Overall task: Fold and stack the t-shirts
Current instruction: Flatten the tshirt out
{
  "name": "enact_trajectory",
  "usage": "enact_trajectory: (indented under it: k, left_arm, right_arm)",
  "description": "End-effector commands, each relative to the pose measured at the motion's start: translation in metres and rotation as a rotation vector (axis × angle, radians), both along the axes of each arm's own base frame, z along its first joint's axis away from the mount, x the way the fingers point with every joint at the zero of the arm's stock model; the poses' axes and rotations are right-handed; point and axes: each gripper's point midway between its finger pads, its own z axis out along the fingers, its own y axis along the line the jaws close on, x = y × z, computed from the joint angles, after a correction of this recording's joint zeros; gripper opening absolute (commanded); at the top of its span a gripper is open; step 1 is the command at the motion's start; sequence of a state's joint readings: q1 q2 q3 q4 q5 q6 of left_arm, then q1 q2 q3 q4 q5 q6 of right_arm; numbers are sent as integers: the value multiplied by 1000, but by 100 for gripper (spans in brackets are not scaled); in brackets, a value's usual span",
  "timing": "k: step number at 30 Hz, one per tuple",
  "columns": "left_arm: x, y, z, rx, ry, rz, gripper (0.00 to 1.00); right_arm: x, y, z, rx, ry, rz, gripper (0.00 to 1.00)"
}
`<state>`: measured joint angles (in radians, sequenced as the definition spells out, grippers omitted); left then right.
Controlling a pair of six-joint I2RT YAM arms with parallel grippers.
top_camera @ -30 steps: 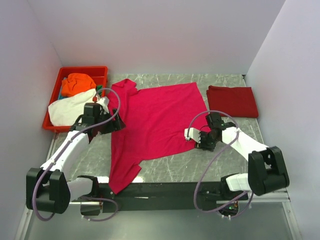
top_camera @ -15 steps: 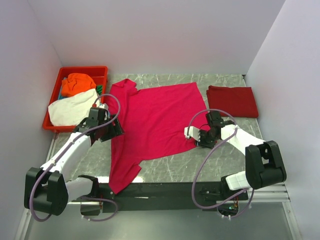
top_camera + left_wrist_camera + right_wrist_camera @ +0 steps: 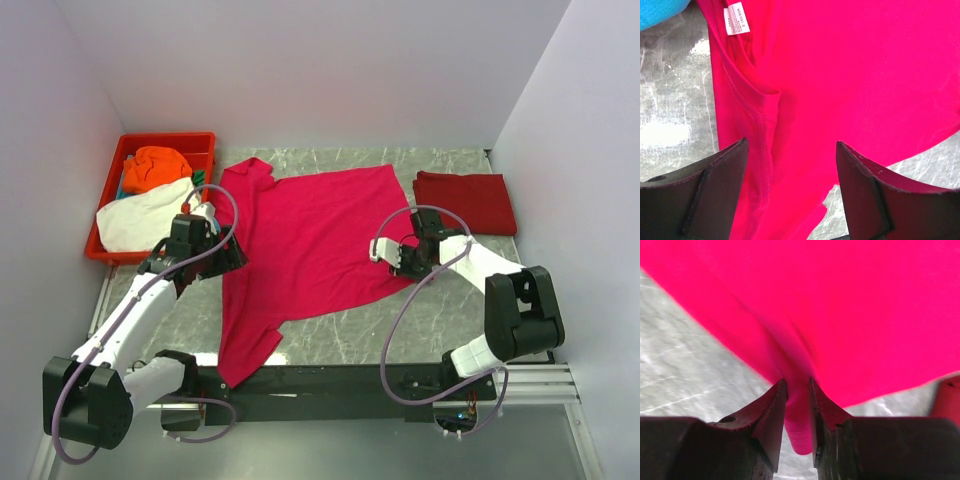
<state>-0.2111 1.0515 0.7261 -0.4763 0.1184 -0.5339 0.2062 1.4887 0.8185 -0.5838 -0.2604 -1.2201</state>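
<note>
Over the last second the right tool has slid a little away from its base and inward along the near right edge of the bright pink-red t-shirt. Its fingers are now closed on a small ridge of that cloth, which the right wrist view shows bunched between the tips of the right tool. That reads as one edge secured for the fold.

The left tool has barely shifted, though its arm has swung. It hangs over the shirt's left edge with its fingers wide apart and nothing in them. Below the left tool lies a stitched seam, with the neck label farther ahead. The left side probably needs gripping next.

Most of the shirt lies flat on the table between the two tools. The folded darker red t-shirt lies beyond the right tool, to its outer side.
</note>
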Motion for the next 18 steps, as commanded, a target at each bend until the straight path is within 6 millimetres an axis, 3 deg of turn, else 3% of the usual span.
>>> enact_trajectory:
  k: [1, 7, 10, 12, 15, 18]
  left_arm:
    - [9, -6, 16, -7, -58, -39, 76]
    - [9, -6, 18, -8, -73, -46, 76]
    - [9, -6, 18, -4, -74, -46, 76]
    - [9, -6, 19, -6, -77, -45, 76]
    - [10, -7, 21, -10, -89, -56, 76]
    - [9, -8, 20, -11, -85, -67, 76]
  right_arm:
    - [28, -6, 23, -22, -104, -38, 32]
    - [56, -16, 19, -83, -132, -90, 14]
    - [79, -16, 25, -71, -185, -171, 23]
    - [81, -12, 37, -39, -201, -186, 30]
    - [65, -2, 53, 27, -189, -122, 34]
    - [31, 11, 63, 98, -140, 17, 36]
